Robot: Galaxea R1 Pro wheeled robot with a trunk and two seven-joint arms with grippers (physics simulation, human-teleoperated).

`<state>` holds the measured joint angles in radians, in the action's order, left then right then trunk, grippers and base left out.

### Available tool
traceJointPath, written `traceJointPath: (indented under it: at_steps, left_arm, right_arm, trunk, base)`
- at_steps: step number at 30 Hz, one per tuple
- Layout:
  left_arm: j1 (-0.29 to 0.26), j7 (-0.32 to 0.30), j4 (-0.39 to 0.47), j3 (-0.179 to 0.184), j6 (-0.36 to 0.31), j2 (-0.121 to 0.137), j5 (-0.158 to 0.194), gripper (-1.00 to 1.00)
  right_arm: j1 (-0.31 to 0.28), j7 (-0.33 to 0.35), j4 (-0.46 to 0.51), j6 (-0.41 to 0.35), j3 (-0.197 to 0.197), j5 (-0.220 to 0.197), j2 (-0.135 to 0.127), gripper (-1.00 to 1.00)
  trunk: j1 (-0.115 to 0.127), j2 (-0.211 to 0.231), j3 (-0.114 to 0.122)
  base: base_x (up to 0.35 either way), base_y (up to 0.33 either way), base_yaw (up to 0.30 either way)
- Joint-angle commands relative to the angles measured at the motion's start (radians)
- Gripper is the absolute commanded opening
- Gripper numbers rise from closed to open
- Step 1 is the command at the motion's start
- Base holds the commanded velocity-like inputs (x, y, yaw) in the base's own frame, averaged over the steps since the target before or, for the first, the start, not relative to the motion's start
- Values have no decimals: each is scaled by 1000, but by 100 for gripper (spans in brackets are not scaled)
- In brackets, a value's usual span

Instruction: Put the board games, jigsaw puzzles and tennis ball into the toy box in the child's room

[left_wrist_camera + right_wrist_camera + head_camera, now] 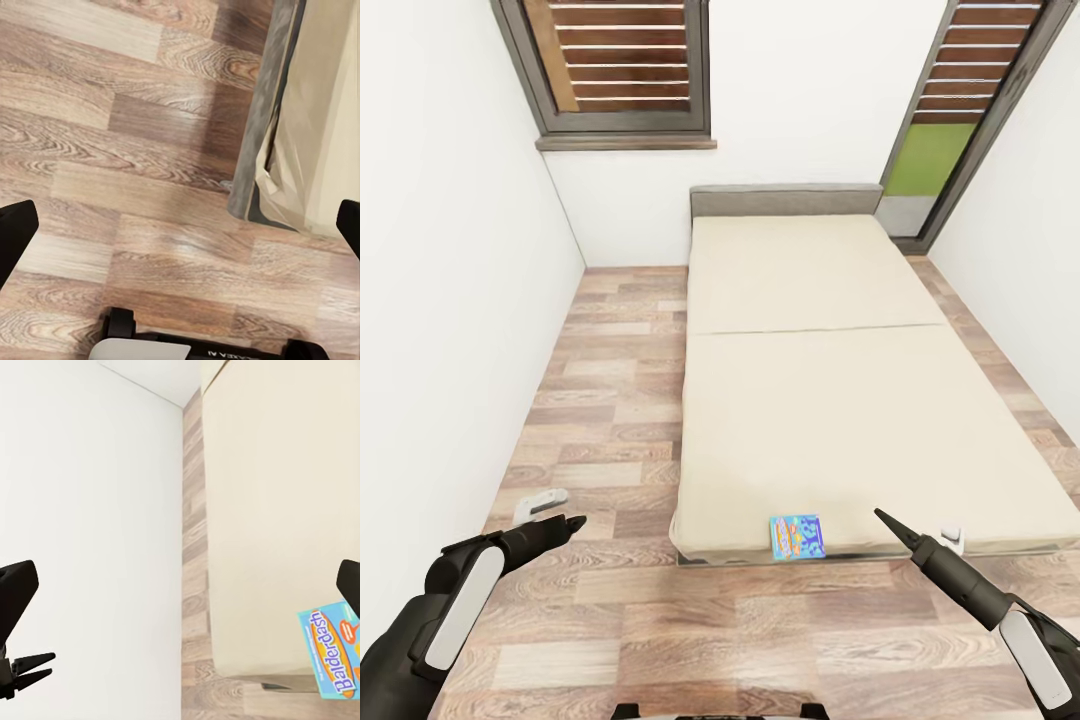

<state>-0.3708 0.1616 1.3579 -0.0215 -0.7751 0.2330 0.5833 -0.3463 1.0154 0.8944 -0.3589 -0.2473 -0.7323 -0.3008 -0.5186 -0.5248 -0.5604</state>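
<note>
A small blue board game [797, 537] lies flat on the near edge of the beige bed [820, 400]; in the right wrist view the board game [334, 652] reads "Balderdash". My right gripper [917, 527] hovers just right of it over the bed's foot, open [184, 585] and empty. Over the wood floor, left of the bed's near corner [259, 180], my left gripper [555, 510] is open [180, 232] and empty. The table, toy box, jigsaw puzzles and tennis ball are out of view.
A white wall [450, 300] runs along the left, leaving a strip of wood floor [620, 400] beside the bed. A dark-framed window [620, 70] and a tall window [970, 110] stand on the far wall behind the grey headboard [785, 200].
</note>
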Motion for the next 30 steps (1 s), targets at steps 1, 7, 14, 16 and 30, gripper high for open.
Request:
traceJointPath:
  at_steps: [1, 7, 14, 16, 30]
  left_arm:
    - [0, 9, 1, 0, -4, 0, 11, 100]
    - [0, 9, 1, 0, -4, 0, 11, 100]
    - [0, 9, 1, 0, -4, 0, 11, 100]
    - [0, 9, 1, 0, -4, 0, 11, 100]
    - [0, 9, 0, 0, -4, 0, 10, 100]
  right_arm:
    - [0, 2, 0, -9, 0, -7, 0, 100]
    - [0, 2, 0, -9, 0, -7, 0, 100]
    - [0, 1, 0, -9, 0, -6, 0, 100]
    - [0, 1, 0, -9, 0, -6, 1, 100]
    - [0, -22, 0, -9, 0, -6, 24, 100]
  trunk:
    - [0, -1, 1]
    - [-8, -15, 4]
    - [-35, -64, -6]
    - [-43, -78, -9]
    - [-92, -169, -26]
  base:
    - [0, 0, 0]
    - [0, 0, 0]
    - [0, 0, 0]
    - [0, 0, 0]
    - [0, 0, 0]
